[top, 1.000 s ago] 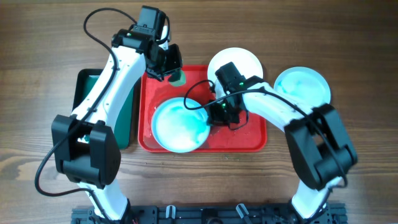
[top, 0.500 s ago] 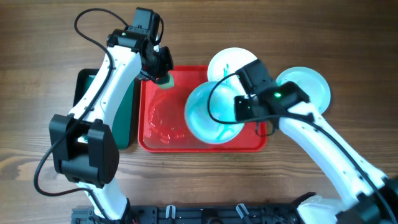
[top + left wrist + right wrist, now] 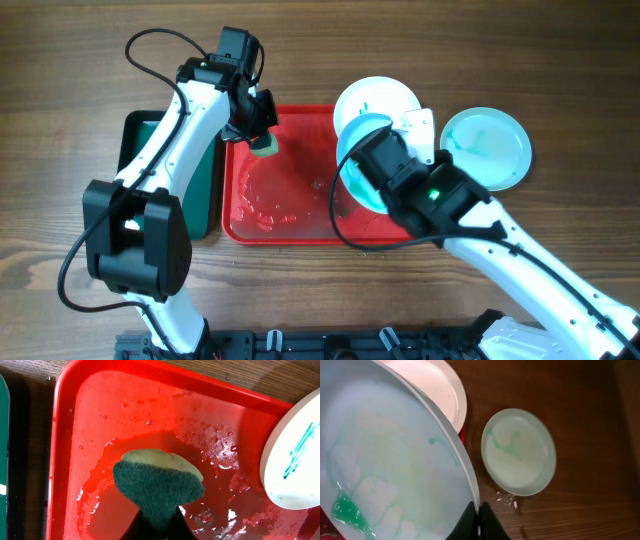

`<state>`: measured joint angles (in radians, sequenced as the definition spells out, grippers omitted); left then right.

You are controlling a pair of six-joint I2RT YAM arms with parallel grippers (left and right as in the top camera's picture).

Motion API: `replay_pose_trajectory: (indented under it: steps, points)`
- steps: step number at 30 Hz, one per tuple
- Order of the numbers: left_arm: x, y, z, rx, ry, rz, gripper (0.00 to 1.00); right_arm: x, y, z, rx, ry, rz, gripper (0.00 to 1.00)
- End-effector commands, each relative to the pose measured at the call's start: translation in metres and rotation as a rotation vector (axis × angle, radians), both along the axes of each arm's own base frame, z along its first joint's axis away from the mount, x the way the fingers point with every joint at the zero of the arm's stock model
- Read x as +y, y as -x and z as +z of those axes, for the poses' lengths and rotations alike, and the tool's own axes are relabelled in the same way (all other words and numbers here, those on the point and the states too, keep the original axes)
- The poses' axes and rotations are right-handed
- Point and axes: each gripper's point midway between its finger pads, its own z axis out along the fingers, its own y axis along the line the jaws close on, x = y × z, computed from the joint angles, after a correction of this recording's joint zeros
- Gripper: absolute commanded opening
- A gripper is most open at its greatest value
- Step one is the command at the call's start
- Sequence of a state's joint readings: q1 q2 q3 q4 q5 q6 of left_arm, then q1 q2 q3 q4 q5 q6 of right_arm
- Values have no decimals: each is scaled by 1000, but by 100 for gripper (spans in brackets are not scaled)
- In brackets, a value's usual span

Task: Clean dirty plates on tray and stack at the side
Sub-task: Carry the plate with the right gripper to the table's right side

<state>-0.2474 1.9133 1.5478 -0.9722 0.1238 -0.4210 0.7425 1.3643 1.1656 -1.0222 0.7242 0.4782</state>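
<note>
Since half a second ago the right pincer (image 3: 479,520) has swung its load rightward and tipped it steeper; a second ago this plate lay flat in the tray. The pincer's fingers are pressed together on the rim of the round, shallow pale blue plate (image 3: 385,460). The plate hangs steeply tilted above the right end of the large red plastic tray (image 3: 290,215), clear of its floor. Green smears streak its face, with a thicker green blob near its low edge.

Just behind it the white round plate (image 3: 378,95) sits at the tray's far right corner, overlapping the rim, and carries a short green smear. Further right on the wooden desk (image 3: 560,80), apart from the tray, the pale blue-green round plate (image 3: 487,145) lies flat and faintly smeared, with a few water drops beside it.

The left pincer (image 3: 159,522) has shifted only a little. It pinches a sponge with a dark green scouring face and tan back (image 3: 157,485) over the far left part of the red tray; whether the sponge touches the floor I cannot tell. That floor is wet, with a shallow puddle and scattered droplets.

Just beside the red tray, on its left, the smaller dark green tray with a black rim (image 3: 207,195) rests on the desk, partly under the left arm.
</note>
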Motion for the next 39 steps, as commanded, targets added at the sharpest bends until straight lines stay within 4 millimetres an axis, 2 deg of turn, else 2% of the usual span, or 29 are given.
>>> replay_pose_trajectory:
  steps: [1, 9, 19, 27, 39]
  points:
    - [4, 0, -3, 3, -12, 11, 4, -13, 0, 28, -143, 142, -31, 4]
    - [4, 0, -3, 3, -13, 11, 4, -14, 3, 43, -207, 238, -17, 4]
    - [4, 0, -3, 5, -11, 19, 4, -28, -1, 70, -245, 494, 27, 4]
    - [4, 0, -3, 4, -11, 18, 4, -15, -12, 78, -210, 600, 137, 4]
    - [3, -1, -2, -3, -10, 18, 4, 9, -13, 92, -227, 714, 247, 4]
